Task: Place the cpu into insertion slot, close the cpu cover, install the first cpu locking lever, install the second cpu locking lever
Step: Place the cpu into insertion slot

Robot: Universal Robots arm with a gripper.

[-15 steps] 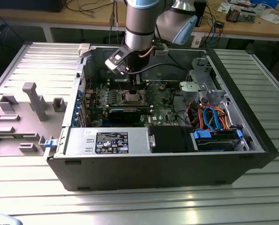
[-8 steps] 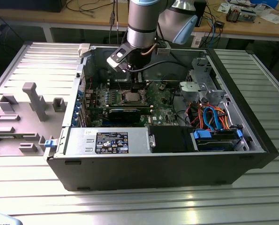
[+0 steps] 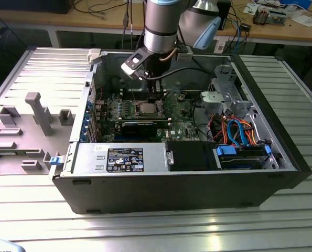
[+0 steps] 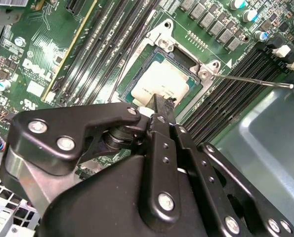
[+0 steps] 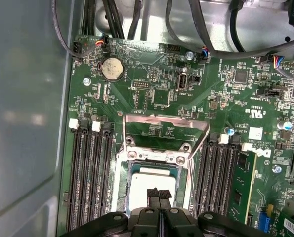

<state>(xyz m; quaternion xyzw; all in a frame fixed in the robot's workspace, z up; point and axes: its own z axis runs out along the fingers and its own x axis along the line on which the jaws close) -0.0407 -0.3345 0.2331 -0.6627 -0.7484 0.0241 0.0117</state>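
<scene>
The cpu lies flat in the insertion slot, directly beneath your end effector. Its fingers are pressed together with nothing between them, a narrow tip that looks better suited to pushing than to grasping. Just beyond the fingertips, the cpu cover is swung open on its hinge, which leaves the chip exposed. In the second wrist view a thin locking lever juts free to one side of the end effector, apparently unlatched. Judge the placement done and the cover not yet closed.
</scene>
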